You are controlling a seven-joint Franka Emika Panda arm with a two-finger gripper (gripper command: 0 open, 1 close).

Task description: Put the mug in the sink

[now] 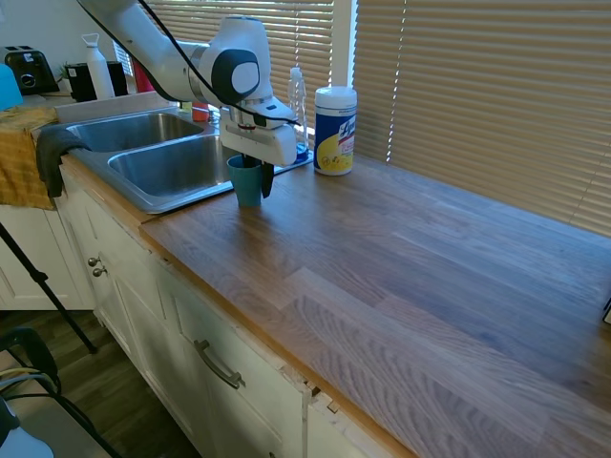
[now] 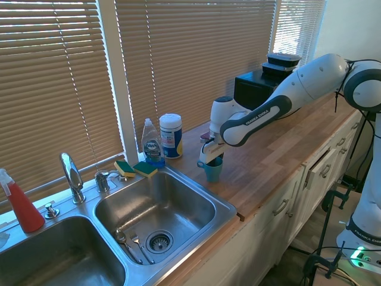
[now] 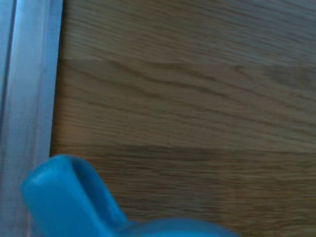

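Tool (image 1: 253, 173) straddles the rim of the upright small teal plastic mug (image 1: 246, 181), grip seemingly closed on it, beside the shiny steel sink (image 1: 143, 205) on the wooden tabletop (image 1: 401, 258).

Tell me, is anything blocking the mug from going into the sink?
Nothing visible is. The mug stands on the wooden counter right beside the sink, with the pincer at it. Only the sink's flat rim lies between them. Some cutlery lies on the basin floor near the drain.
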